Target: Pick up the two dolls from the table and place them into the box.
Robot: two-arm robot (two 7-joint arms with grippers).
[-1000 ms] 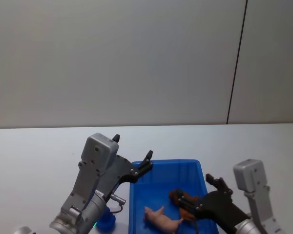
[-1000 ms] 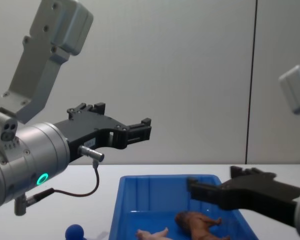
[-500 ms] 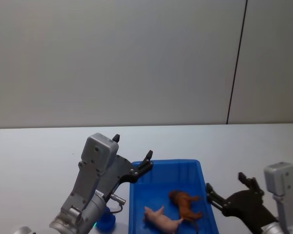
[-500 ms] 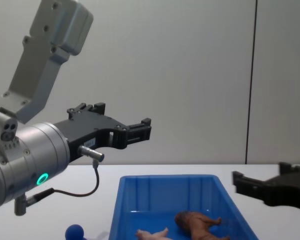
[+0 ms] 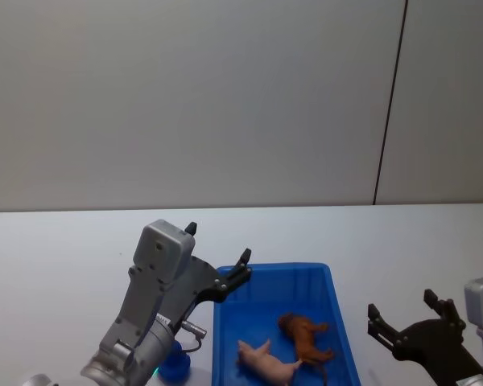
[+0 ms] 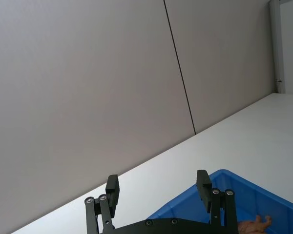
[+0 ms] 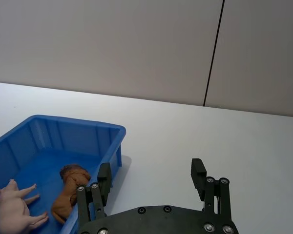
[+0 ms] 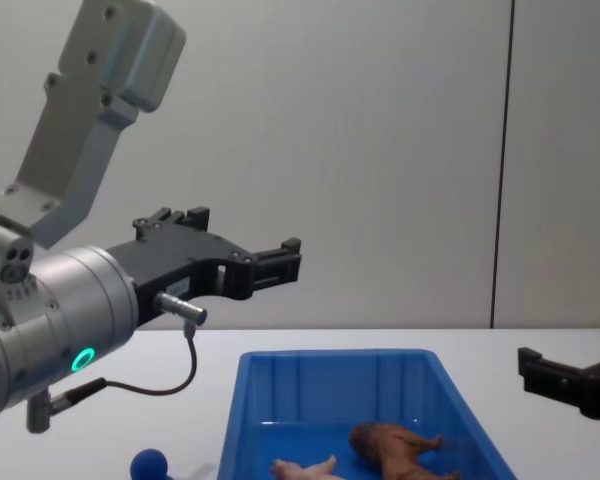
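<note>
Left gripper (image 5: 218, 242): fingers apart, empty, raised, with the blue box (image 5: 283, 283) just below its fingertips. Right gripper (image 5: 401, 304): fingers apart, empty, above white table (image 5: 56, 241), box to their left. Brown doll (image 5: 304, 335) and pink pig doll (image 5: 267, 360) lie side by side inside the box.

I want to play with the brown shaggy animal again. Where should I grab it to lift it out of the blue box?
Pinch the brown animal across its middle, coming straight down from above. It seems to lie on its side on the box floor, legs out, and the walls and the pink pig beside it block the sides.
</note>
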